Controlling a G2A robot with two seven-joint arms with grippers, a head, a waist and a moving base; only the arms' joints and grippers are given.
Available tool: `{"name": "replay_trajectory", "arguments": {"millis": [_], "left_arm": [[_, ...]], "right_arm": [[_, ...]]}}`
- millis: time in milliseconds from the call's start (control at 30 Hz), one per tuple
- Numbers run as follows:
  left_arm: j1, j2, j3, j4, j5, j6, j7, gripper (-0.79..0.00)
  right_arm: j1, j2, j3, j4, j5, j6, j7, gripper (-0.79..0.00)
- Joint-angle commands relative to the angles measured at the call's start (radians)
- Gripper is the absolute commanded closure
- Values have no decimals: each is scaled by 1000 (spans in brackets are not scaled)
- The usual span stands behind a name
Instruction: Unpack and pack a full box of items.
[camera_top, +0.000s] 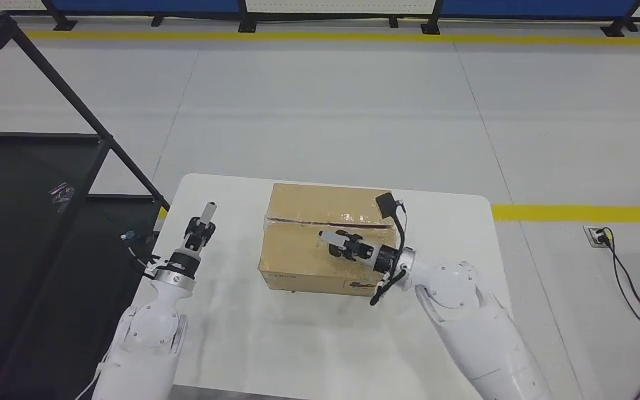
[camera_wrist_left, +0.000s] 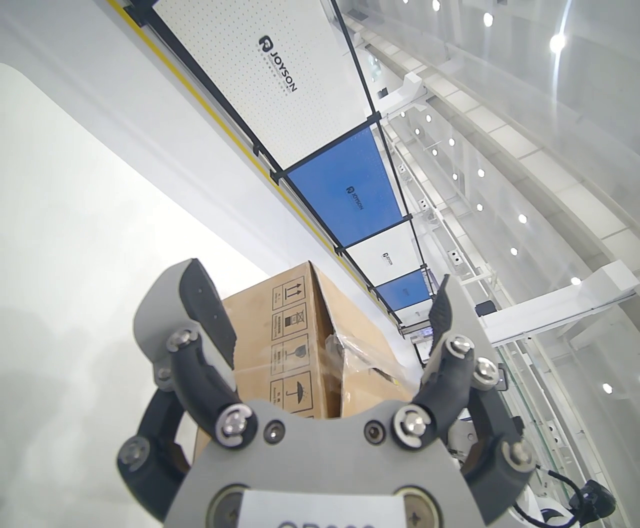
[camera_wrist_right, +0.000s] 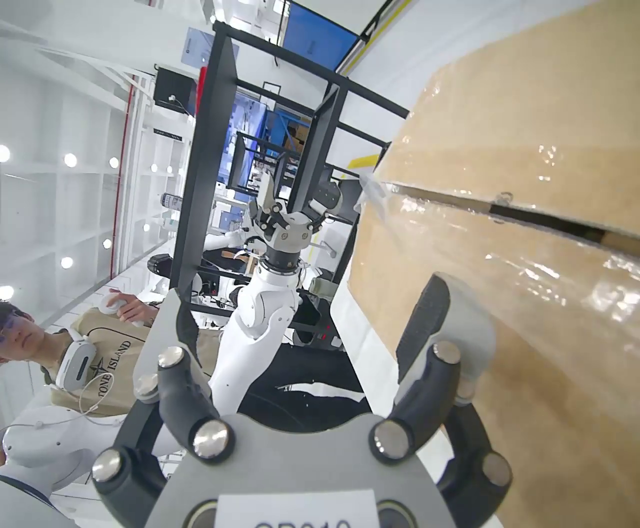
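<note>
The box (camera_top: 300, 205) sat shut at the middle of the worktop (camera_top: 230, 330), its long axis running from the robot's left to its right. The seam (camera_wrist_right: 550, 222) between its top flaps followed that same axis, and clear tape (camera_wrist_right: 500, 270) lay wrinkled over it, with a dark slit showing along part of the join. The left claw (camera_top: 205, 222) stood off the box's left end, near it but apart. It pointed toward the box's far side, fingers spread, with nothing between them. From its own wrist the left claw (camera_wrist_left: 320, 285) looked on the box (camera_wrist_left: 295, 325) at the corner where a printed side met the taped top. The right claw (camera_top: 335, 241) hung over the box's top, on the near flap just beside the seam, and pointed along the long axis toward the left end. The right claw (camera_wrist_right: 307, 295) was spread wide and empty. One finger (camera_wrist_right: 435, 320) lay close against the taped top, though I cannot tell whether it touched. A black rack (camera_top: 80, 150) stood beyond the box's left end, off the worktop.
</note>
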Motion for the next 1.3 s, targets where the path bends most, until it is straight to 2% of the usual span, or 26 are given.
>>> {"name": "replay_trajectory", "arguments": {"millis": [0,267,500,600,733,833,933,1000,1133,1267], "left_arm": [[1,0,-1,0,-1,0,0,-785],[4,2,-5,1,-7,-2,1,-785],[2,3,-1,2,-11,2,-2,-785],[3,3,7,-4,6,-3,-2,-785],[9,3,18,-29,15,-26,-15,-785],[-4,3,27,-41,-10,-40,-44,-785],[-37,3,45,-40,-16,-47,-94,-785],[-74,2,58,-8,-66,-45,-146,-785],[-164,-1,92,81,-119,-47,-239,-785],[-222,-5,133,156,-130,-70,-296,-785]], "right_arm": [[0,-1,1,-1,9,-13,-12,-785],[34,-8,-3,43,38,-11,-63,-785],[47,-13,12,68,158,-33,-52,-785],[41,-14,31,74,247,-67,-27,-785],[38,-8,61,88,360,-93,94,-785],[35,0,81,95,380,-109,159,-785],[33,10,86,87,317,-108,212,-785],[30,18,84,69,219,-94,222,-785],[-25,31,92,-14,4,-37,85,-785],[-101,46,129,-99,-57,10,55,-785]]}}
